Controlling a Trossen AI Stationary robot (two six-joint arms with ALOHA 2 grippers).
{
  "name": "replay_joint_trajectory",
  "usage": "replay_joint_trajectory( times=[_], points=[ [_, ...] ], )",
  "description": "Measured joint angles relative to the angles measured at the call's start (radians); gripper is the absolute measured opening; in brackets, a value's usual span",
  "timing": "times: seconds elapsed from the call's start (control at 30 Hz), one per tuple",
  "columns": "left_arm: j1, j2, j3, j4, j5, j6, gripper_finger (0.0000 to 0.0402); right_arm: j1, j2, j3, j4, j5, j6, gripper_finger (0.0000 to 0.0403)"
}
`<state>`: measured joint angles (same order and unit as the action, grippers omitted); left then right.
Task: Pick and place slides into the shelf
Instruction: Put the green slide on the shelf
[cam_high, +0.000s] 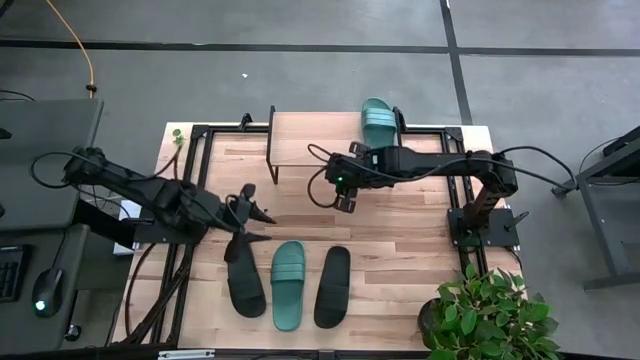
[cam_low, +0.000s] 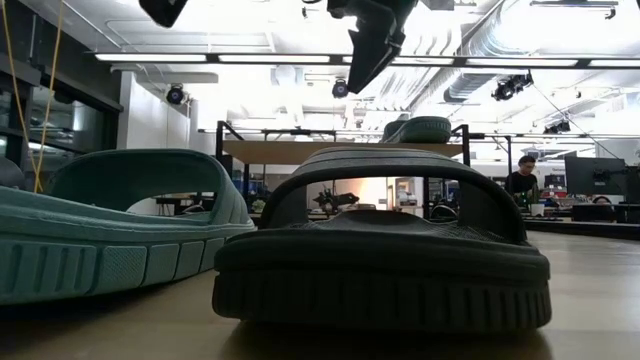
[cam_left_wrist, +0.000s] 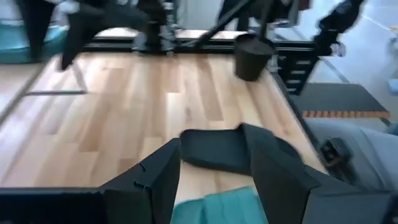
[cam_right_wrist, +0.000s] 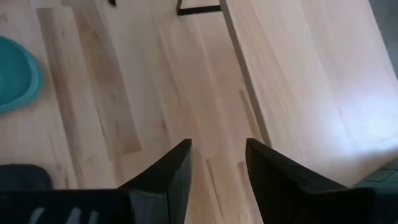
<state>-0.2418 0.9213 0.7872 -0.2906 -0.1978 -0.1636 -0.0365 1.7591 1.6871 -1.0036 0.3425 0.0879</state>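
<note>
Three slides lie sole-down in a row near the table's near edge: a black one (cam_high: 243, 277), a teal one (cam_high: 288, 285) and a black one (cam_high: 333, 287). The fourth, teal (cam_high: 377, 120), rests on the right end of the shelf (cam_high: 320, 140); the low view also shows this teal slide (cam_low: 420, 128) on the shelf top. My left gripper (cam_high: 258, 212) (cam_left_wrist: 211, 137) hangs open in the air just beyond the left black slide's far end. My right gripper (cam_high: 345, 200) (cam_right_wrist: 217, 143) is open above the bare table, at the shelf's near edge.
A potted plant (cam_high: 490, 315) stands at the table's near right corner. Black frame rails (cam_high: 195, 170) run along the table's left and far sides. Bare wood (cam_high: 400, 235) lies between the shelf and the row of slides. A person (cam_low: 522, 175) sits far off in the room.
</note>
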Motion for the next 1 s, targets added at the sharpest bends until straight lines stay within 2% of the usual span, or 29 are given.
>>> replay_joint_trajectory(
  times=[0.3, 0.53, 0.7, 1.0],
  points=[
    [-0.138, 0.095, 0.086, -0.071, -0.039, -0.009, 0.0177, 0.039, 0.034, 0.0, 0.007, -0.014, 0.028, 0.014],
    [-0.217, 0.154, 0.104, -0.162, -0.067, -0.064, 0.0177, 0.099, 0.09, 0.0, 0.032, -0.022, 0.026, 0.014],
    [-0.217, 0.169, 0.105, -0.207, -0.08, -0.098, 0.0177, 0.144, 0.111, 0.0, 0.039, -0.02, 0.018, 0.014],
    [-0.196, 0.179, 0.102, -0.282, -0.163, -0.13, 0.0177, 0.229, 0.118, 0.0, 0.076, -0.011, 0.025, 0.014]
  ],
)
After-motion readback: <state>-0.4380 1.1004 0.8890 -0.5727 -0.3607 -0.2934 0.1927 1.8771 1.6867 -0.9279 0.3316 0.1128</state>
